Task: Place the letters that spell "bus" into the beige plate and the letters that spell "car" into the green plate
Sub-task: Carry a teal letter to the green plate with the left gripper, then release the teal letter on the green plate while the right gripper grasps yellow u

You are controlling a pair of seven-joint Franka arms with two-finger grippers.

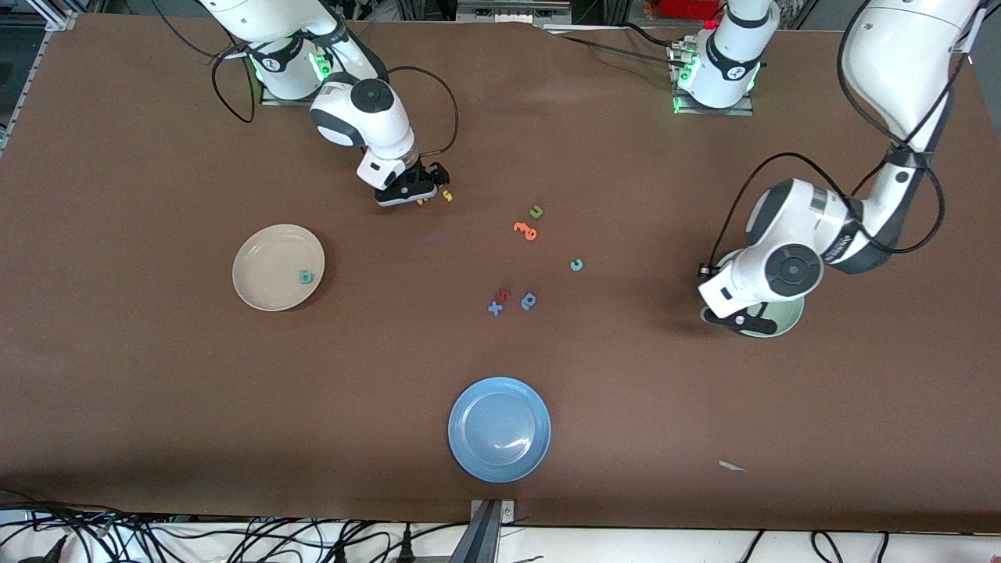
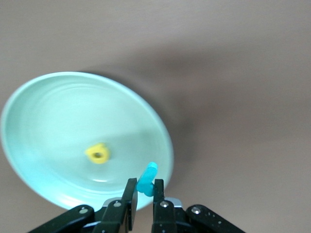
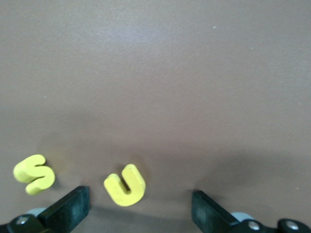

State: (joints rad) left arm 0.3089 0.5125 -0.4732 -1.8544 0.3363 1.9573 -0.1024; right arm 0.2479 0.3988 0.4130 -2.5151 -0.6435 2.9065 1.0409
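Right wrist view: yellow "u" (image 3: 125, 185) between open right hand's (image 3: 141, 206) fingers.

The left arm hides most of the green plate (image 1: 791, 314); the reddish letter (image 1: 504, 294) mid-table is unreadably small.

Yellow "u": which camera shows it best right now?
The right wrist view: the yellow "u" lies plain on the table between the open right gripper's fingers. The front view shows only a sliver of it; the left wrist view, nothing.

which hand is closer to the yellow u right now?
Right. The right hand hangs open directly over the yellow u. The left hand is at the other end, over the green plate, shut on a teal letter.
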